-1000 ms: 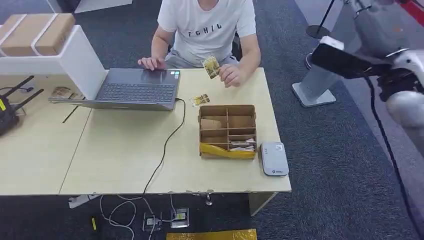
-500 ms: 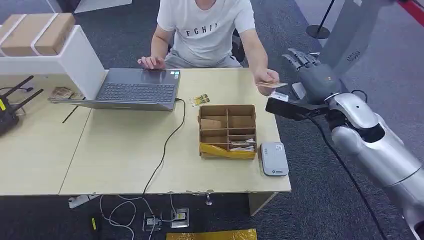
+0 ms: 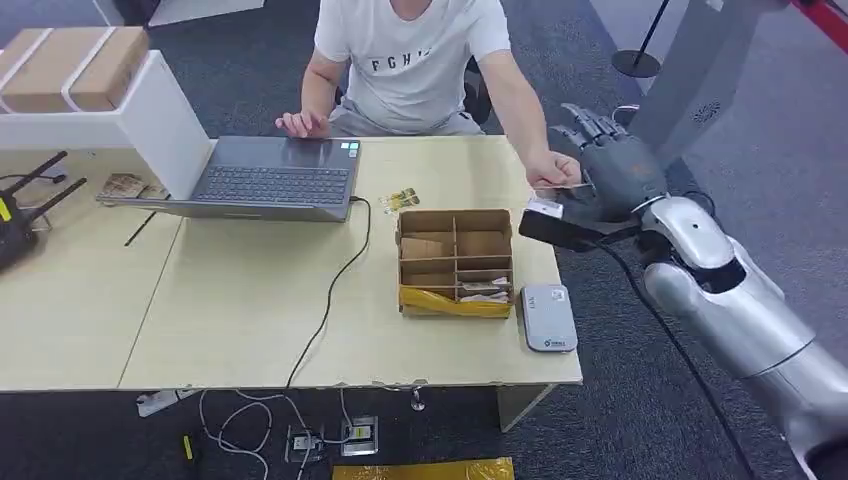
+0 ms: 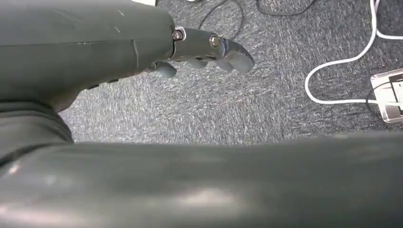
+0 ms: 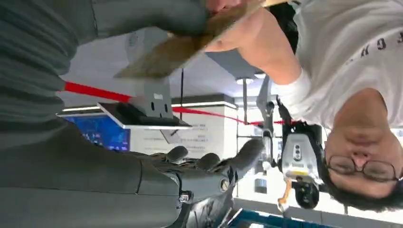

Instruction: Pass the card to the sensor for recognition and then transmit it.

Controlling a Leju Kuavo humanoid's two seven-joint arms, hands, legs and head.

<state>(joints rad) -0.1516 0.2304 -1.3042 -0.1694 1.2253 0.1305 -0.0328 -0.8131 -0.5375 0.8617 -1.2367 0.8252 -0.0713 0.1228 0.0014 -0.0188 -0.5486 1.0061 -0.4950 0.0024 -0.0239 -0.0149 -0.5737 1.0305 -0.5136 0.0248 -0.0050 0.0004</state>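
Looks like we're at the handover step: the person's hand [image 3: 553, 168] is holding the card [image 3: 562, 186] out off the table's [image 3: 240, 300] far right corner, and the robot's right hand [image 3: 610, 165] is right beside it at 3 o'clock, fingers apart and gripping nothing yet. Next it has to close on the card and carry it back toward 7 o'clock to the grey sensor [image 3: 547, 316] (sitting just right of the cardboard organizer [image 3: 455, 262]). The left hand [image 4: 209, 50] hangs over the floor with nothing in it.

Light wooden table [image 3: 250, 320]. On it: open grey laptop [image 3: 275, 178] at far left; compartmented cardboard box [image 3: 455, 262] right of centre; grey card sensor [image 3: 548, 317] just right of it, near edge; small cards [image 3: 400, 200] between laptop and box; black cable [image 3: 335, 290].
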